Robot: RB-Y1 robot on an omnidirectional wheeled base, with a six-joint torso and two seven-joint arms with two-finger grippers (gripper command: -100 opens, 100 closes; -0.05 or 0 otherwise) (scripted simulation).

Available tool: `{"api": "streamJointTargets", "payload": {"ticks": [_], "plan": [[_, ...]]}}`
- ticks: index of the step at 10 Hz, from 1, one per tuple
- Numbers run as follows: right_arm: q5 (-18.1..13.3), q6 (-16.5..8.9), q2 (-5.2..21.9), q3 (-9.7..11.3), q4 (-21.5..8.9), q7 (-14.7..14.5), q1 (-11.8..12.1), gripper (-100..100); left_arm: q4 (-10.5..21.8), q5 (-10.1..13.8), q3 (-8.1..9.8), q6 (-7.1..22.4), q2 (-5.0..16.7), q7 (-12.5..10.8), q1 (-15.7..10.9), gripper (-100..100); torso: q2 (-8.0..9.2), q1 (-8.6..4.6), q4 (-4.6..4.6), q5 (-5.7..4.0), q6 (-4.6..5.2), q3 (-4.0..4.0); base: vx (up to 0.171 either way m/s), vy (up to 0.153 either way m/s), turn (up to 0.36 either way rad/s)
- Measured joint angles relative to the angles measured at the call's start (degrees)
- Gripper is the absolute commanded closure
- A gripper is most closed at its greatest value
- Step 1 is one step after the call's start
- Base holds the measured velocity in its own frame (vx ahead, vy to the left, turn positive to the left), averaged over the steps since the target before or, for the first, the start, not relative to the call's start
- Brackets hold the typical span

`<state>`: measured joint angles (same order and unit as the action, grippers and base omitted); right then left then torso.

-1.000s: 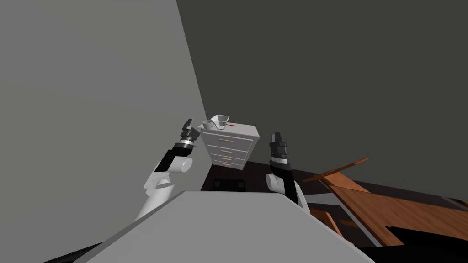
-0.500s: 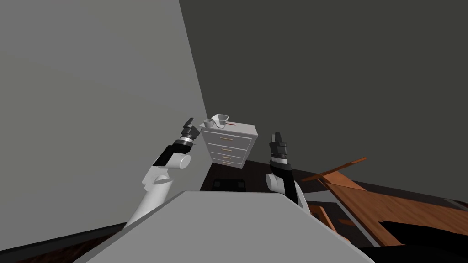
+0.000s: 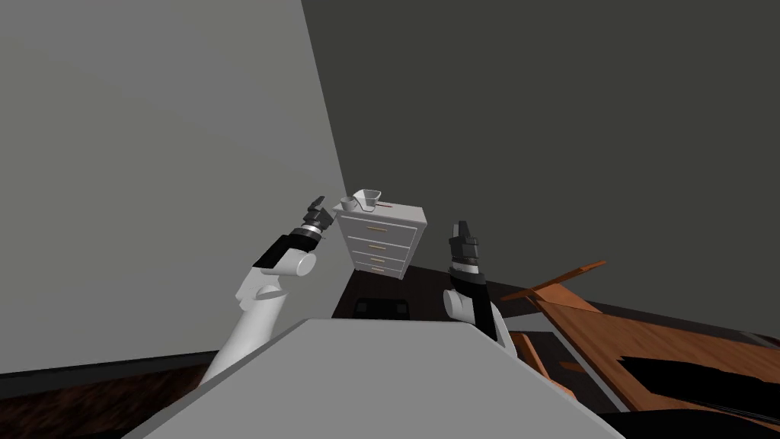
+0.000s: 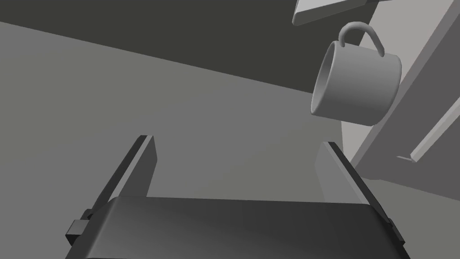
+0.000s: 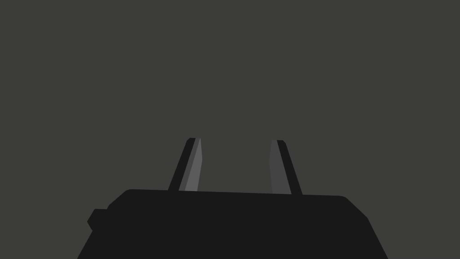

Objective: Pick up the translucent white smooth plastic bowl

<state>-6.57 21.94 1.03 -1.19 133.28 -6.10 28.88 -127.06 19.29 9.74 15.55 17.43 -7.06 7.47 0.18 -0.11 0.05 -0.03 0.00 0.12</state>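
Bowl (image 3: pixel 366 200) sits at the dresser (image 3: pixel 381 245) top's left end beside a mug (image 3: pixel 347 204); your left gripper (image 3: pixel 314 203), fingers spread and empty, has crept closer, so the grasp is still ahead; right gripper (image 3: pixel 459 226) idle, fingers narrowly parted.

1 bowl (image 3: pixel 368 200), 1 mug (image 4: pixel 357 87), 1 dresser (image 3: pixel 396 217) with 4 drawers (image 3: pixel 378 229), 1 left pincer (image 4: pixel 236 144), 1 right pincer (image 5: pixel 236 140).

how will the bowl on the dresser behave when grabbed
The bowl flares from a narrow base, so a push at its rim would probably tip it. It looks thin and smooth: likely light and slippery. The mug close beside it could get knocked.
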Motion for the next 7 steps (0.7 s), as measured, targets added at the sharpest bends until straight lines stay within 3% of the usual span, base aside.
{"api": "streamJointTargets", "payload": {"ticks": [7], "plan": [[0.0,0.0,0.0,0.0,0.0,0.0,0.0,0,1.38,4.46,3.2,10.22,4.59,0.42,-5.03,-100,-0.01,-0.07,-0.01,-0.01,0.0,-0.01,-0.058,-0.035,0.004]]}}
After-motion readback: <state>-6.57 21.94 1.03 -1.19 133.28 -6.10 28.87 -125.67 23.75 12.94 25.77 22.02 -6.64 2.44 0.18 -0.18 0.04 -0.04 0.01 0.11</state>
